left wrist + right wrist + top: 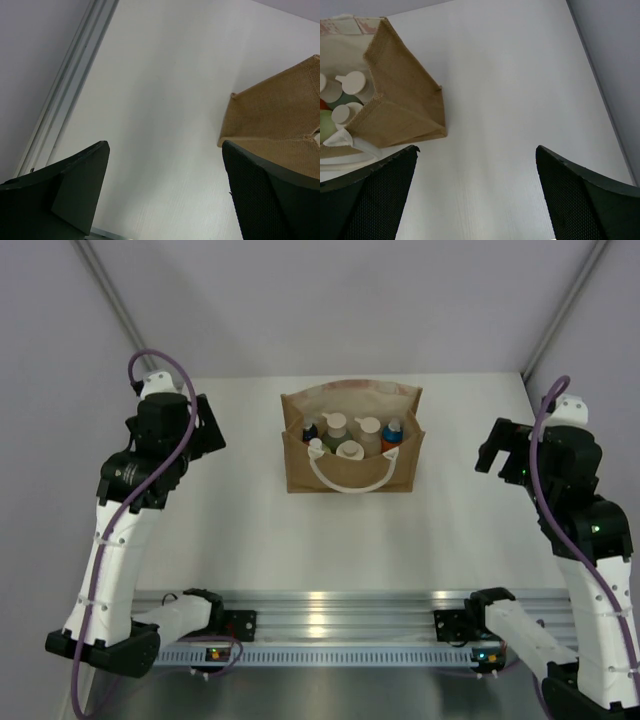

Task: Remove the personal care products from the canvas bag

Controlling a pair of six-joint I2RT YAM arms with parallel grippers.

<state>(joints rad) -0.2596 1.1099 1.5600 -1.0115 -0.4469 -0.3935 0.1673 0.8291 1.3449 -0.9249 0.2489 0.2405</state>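
Observation:
The tan canvas bag (350,472) stands upright at the back middle of the table, with a white looped handle (350,480) over its front. Several small bottles (348,435) stand inside it, pale tops up, with a blue-capped orange one (392,433) at the right. My left gripper (208,425) is open and empty, raised well left of the bag; the left wrist view shows the bag's corner (280,125) at right. My right gripper (498,452) is open and empty, raised right of the bag; its view shows the bag (402,105) and bottle tops (355,82) at left.
The white table (250,530) ends at a grey wall and a metal post (70,85) on the left. A metal rail (340,615) with the arm bases runs along the near edge.

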